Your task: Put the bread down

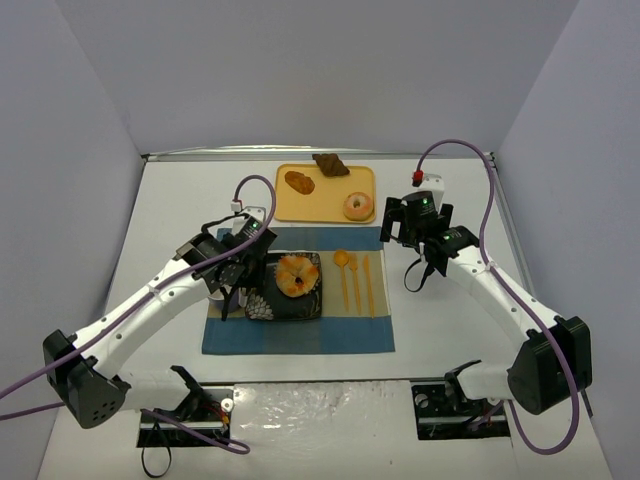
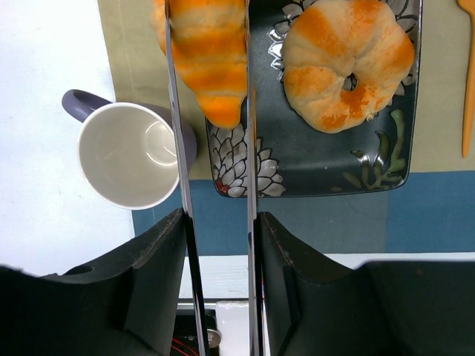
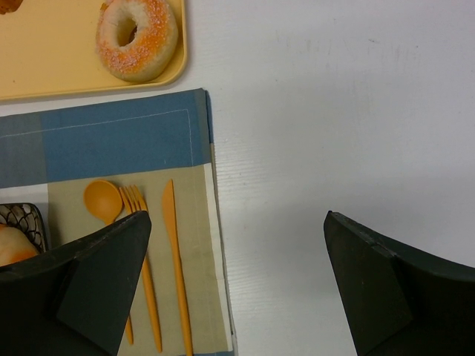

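My left gripper (image 1: 237, 272) is shut on metal tongs (image 2: 180, 185). The tongs pinch an orange-striped bread (image 2: 211, 59) over the left edge of the dark patterned plate (image 2: 386, 163). A round orange-glazed bread (image 2: 347, 63) lies on that plate; it also shows in the top view (image 1: 297, 275). My right gripper (image 1: 418, 272) is open and empty, above bare table right of the placemat; its jaws stand wide apart in the right wrist view (image 3: 237, 245).
A yellow tray (image 1: 290, 210) at the back holds a brown bun (image 1: 299, 182), a dark pastry (image 1: 331, 165) and a sugared donut (image 1: 358, 206). An orange spoon, fork and knife (image 1: 355, 280) lie on the blue placemat (image 1: 300, 335). A purple-grey mug (image 2: 126, 156) stands left of the plate.
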Action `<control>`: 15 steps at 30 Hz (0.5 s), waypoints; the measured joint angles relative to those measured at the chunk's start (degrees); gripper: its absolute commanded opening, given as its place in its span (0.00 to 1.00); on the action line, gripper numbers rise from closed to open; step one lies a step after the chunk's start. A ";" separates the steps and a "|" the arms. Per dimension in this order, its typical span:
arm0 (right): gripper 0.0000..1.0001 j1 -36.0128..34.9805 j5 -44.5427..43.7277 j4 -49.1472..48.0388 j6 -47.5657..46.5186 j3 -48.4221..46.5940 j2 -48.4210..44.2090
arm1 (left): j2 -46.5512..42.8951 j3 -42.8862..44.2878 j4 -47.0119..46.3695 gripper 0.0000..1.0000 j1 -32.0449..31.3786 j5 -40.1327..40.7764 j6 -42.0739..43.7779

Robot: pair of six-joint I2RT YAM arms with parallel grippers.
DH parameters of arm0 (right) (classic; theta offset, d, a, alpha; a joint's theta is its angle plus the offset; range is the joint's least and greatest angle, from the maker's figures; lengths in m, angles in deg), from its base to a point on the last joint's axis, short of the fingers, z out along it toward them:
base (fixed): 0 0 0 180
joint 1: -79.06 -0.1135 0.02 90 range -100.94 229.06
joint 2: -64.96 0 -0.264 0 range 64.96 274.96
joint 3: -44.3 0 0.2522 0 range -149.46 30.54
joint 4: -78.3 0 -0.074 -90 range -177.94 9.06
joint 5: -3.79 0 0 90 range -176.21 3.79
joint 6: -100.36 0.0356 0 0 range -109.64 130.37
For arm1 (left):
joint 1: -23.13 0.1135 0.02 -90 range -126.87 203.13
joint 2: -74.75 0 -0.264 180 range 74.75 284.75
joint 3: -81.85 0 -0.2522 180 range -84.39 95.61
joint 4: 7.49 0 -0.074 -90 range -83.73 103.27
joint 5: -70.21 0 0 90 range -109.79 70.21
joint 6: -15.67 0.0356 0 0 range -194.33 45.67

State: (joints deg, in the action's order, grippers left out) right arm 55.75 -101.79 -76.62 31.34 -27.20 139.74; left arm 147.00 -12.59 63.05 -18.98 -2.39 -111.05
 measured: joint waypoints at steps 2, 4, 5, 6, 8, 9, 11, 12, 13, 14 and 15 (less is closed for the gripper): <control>1.00 0.00 0.01 -0.03 0.00 0.03 0.00 | -0.70 -0.53 0.00 0.00 -0.39 0.36 -0.62; 1.00 0.00 0.01 -0.11 0.00 0.05 0.00 | -1.32 -1.10 -0.01 0.00 -0.81 0.47 -1.18; 1.00 0.00 0.01 -0.20 0.01 0.07 0.00 | -1.53 -1.36 -0.01 0.00 -1.08 0.47 -1.41; 1.00 0.00 0.03 -0.31 0.02 0.11 0.00 | -1.65 -1.60 0.03 0.00 -1.43 0.47 -1.63; 1.00 0.00 0.03 -0.40 0.06 0.13 0.00 | -1.67 -1.97 -0.01 0.00 -2.05 0.47 -2.08; 1.00 0.00 0.03 -0.42 0.11 0.16 0.00 | -1.67 -2.21 -0.03 0.00 -2.45 0.48 -2.32; 1.00 0.00 0.05 -0.50 0.18 0.33 0.00 | -1.64 -2.46 0.06 0.00 -3.28 0.44 -2.72; 1.00 0.00 0.05 -0.55 0.20 0.49 0.00 | -1.64 -2.54 0.04 0.00 -3.61 0.43 -2.85; 1.00 0.00 0.05 -0.59 0.22 0.64 0.00 | -1.63 -2.62 0.01 0.00 -3.94 0.43 -2.99; 1.00 0.00 0.05 -0.61 0.22 0.78 0.00 | -1.63 -2.88 -0.17 0.00 -4.36 0.45 -3.12; 1.00 0.00 0.05 -0.64 0.22 0.91 0.00 | -1.61 -3.17 -0.31 0.00 -4.72 0.44 -3.28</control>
State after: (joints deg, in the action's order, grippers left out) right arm 55.75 -101.74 -77.26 31.56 -26.29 139.74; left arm 145.40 -15.76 62.74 -23.70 -1.95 -114.32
